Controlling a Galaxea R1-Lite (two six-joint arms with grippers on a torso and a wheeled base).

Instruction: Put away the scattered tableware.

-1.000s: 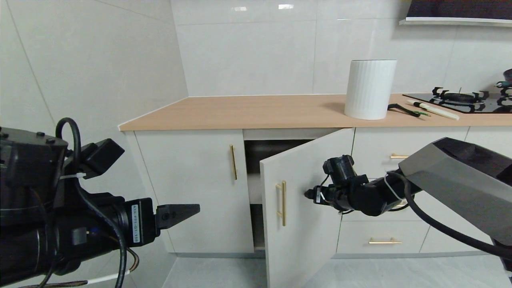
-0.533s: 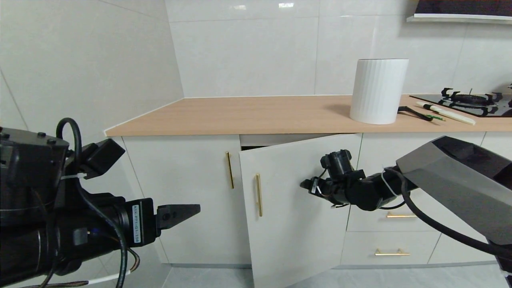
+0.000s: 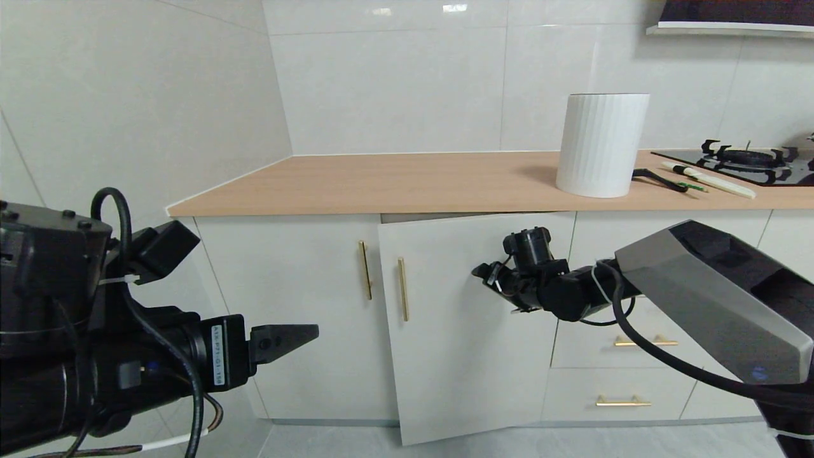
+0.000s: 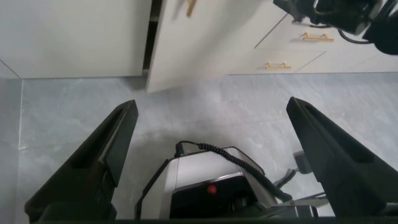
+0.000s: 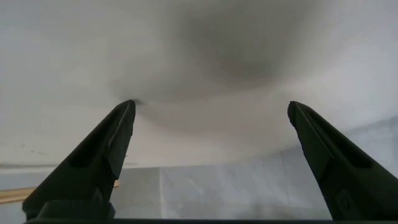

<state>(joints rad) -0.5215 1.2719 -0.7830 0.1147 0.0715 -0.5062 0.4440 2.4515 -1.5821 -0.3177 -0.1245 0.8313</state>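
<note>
Wood-look worktop (image 3: 413,181) over a run of white cupboards, with a tiled corner behind.

Cupboard door (image 3: 470,356) under it is nearly shut. Its handle edge sits a bit proud of the neighbouring door, and there is a thin gap along the top.

Right gripper (image 3: 481,275) is at that door's face, upper half, between the gold handle (image 3: 402,289) and the hinge side. In the right wrist view its fingers (image 5: 118,143) are spread wide with nothing between them and the door panel directly ahead. Touching or just off it, can't tell.

Left gripper (image 3: 305,332) hangs low, in front of the leftmost cupboard door. It is also spread wide and empty, pointing more level than down.

White ribbed canister (image 3: 603,145) stands upright on the worktop, right of the door, with the hob (image 3: 744,158) beyond it.

The loose utensils lie flat between canister and hob:
- Pale utensil (image 3: 709,178), long and thin.
- Dark-handled utensil (image 3: 655,178), just beside the canister foot.

I can't say exactly what either one is.

The key geometry: both lie above and to the robot's right of the right gripper, up on the worktop. Their long axes run roughly along the counter, slanting toward the front edge at the hob end. The right arm is clearly nearer. I'd guess it must clear the counter lip, then close across the shaft rather than along it.

For writing, a white sticker (image 3: 217,364) on the left arm's wrist has one line of small print. I can make out none on the canister or doors.
</note>
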